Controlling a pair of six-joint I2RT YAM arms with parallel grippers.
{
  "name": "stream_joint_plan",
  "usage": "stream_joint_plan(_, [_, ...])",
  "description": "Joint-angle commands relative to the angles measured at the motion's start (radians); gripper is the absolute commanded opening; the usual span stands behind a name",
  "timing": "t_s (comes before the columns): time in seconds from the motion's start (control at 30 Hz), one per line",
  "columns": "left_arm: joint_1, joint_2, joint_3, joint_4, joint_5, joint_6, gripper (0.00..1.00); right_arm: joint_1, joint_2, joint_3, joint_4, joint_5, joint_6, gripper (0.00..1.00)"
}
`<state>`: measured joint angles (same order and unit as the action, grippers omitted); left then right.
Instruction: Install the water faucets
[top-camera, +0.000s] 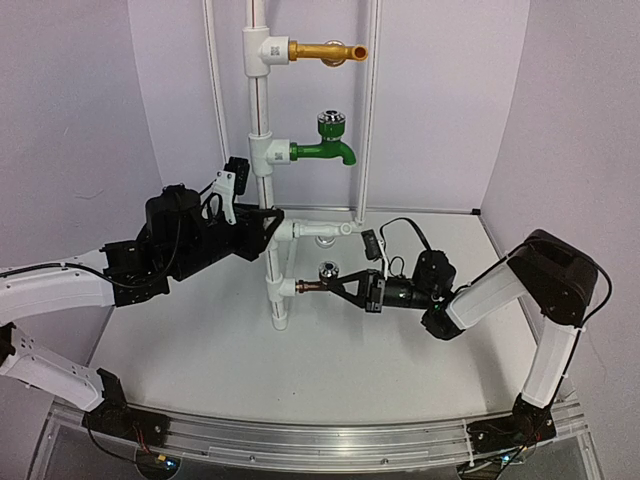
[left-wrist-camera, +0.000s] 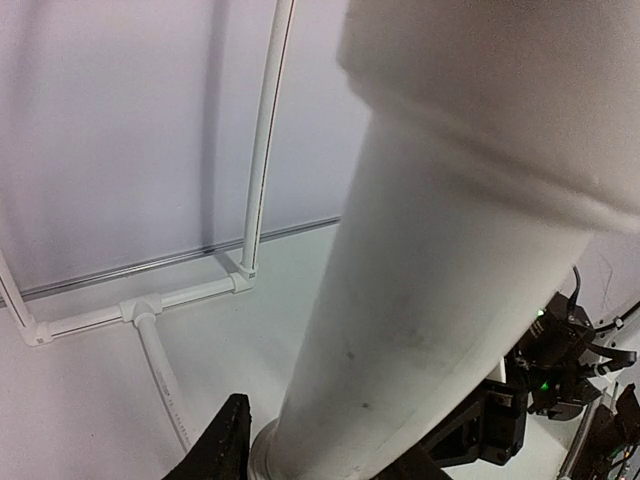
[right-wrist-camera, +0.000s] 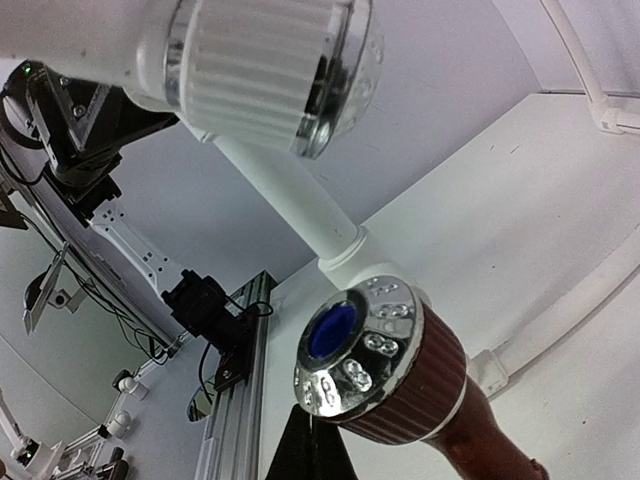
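**Both my grippers closed: one on the pipe, one beside the copper tap**

My right gripper reaches in from the right side of the overhead view. Its jaws are shut empty beside the copper tap, just right of centre and low on the pipe stand. The tap lies level, and its bare copper stem points left to the mouth of the lowest tee fitting. Stem and fitting meet there, but I cannot tell whether any thread has caught. The tap's silver knob stands on top, just above my fingertips.

In my right wrist view the knob fills the lower middle. It has a blue disc in its face, with the ribbed brown body of the tap beneath it. One of my black fingers shows at the bottom edge. A ribbed white cap on a pipe branch hangs across the top of that frame.

My left gripper comes in from the left of the overhead view. It is clamped around the upright white pipe, above the tee and below the green faucet. My left wrist view shows that pipe huge and close, with a black finger against it at the bottom left.

The green faucet sits on its own fitting at centre frame and points right. The gold faucet sits on the fitting above it, near the top edge. The stand rests on the white table.
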<state>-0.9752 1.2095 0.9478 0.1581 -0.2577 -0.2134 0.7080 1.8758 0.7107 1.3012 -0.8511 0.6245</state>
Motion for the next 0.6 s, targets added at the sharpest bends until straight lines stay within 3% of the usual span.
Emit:
stream_joint_plan(0.0, [0.006, -0.028, 0.050, 0.015, -0.020, -0.032, 0.00, -0.016, -0.037, 0.053, -0.001, 0.049, -0.029, 0.00])
stream_joint_plan(0.33, [0.009, -0.036, 0.044, 0.011, -0.022, -0.029, 0.00, -0.020, -0.066, 0.158, -0.316, 0.114, -0.204, 0.00])
stream_joint_plan(0.57, [0.012, -0.040, 0.040, 0.012, -0.018, -0.030, 0.00, -0.025, -0.047, 0.214, -0.433, 0.148, -0.272, 0.00])
